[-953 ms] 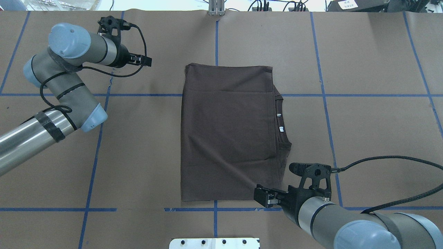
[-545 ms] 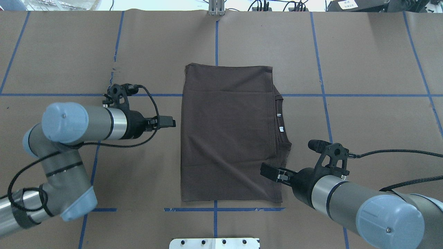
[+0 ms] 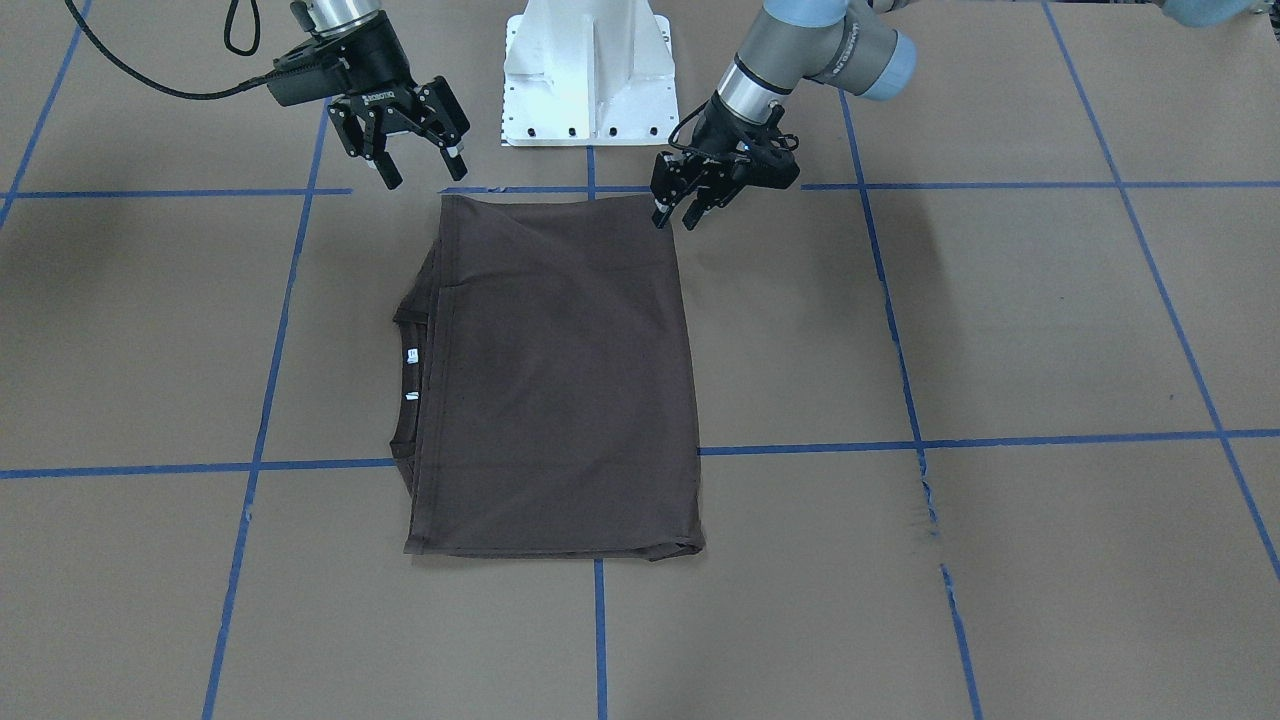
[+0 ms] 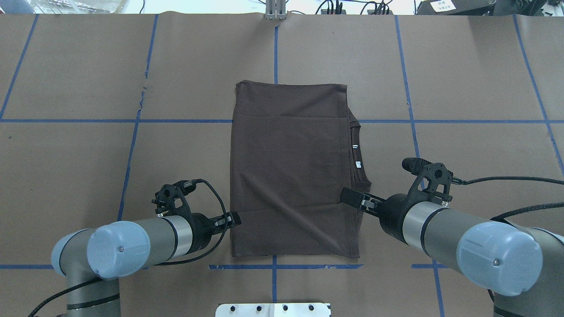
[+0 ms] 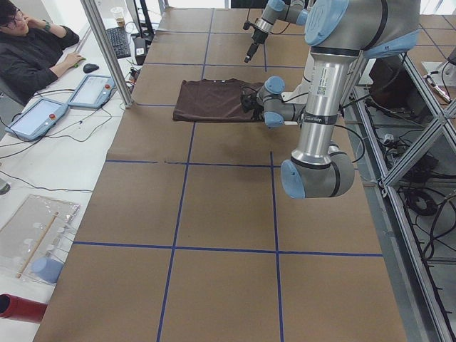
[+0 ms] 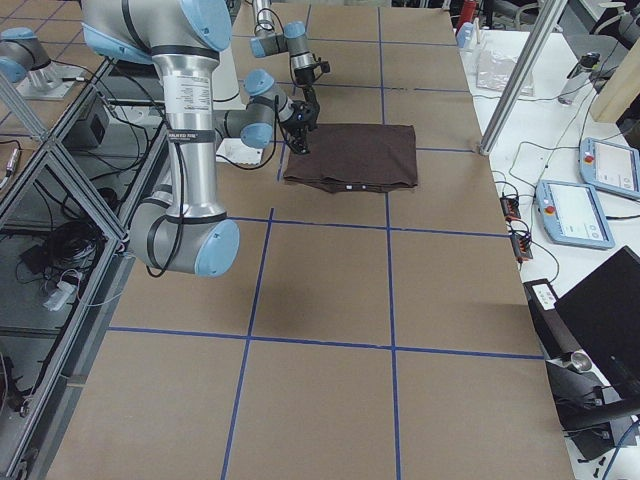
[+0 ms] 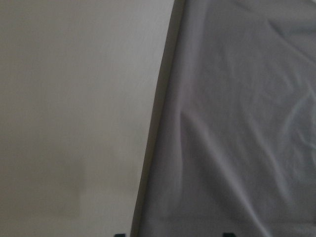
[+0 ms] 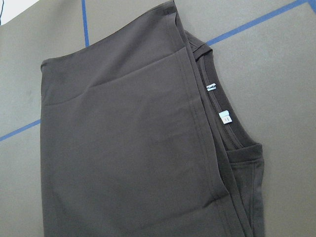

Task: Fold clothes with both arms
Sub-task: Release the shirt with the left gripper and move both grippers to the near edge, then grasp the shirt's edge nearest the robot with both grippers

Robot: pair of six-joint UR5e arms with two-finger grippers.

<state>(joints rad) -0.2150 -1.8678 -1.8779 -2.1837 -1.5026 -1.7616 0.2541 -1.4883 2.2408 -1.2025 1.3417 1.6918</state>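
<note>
The dark brown T-shirt lay folded into a tall rectangle at the middle of the paper-covered table, flat, with a few soft creases. In the overhead view its ribbed collar showed from under the folded layer on the 3 o'clock side, and two small white tags sat on it. The left gripper was at about 7 o'clock from the shirt, just at its near corner. Its jaws stood apart, and in the left wrist view the shirt's side edge ran between them. I could not tell whether a finger touched the cloth. The right gripper was at about 4 o'clock from the shirt, near the other near corner. Its fingers were spread wide and held nothing. Blue tape lines crossed the table under the shirt.
</note>
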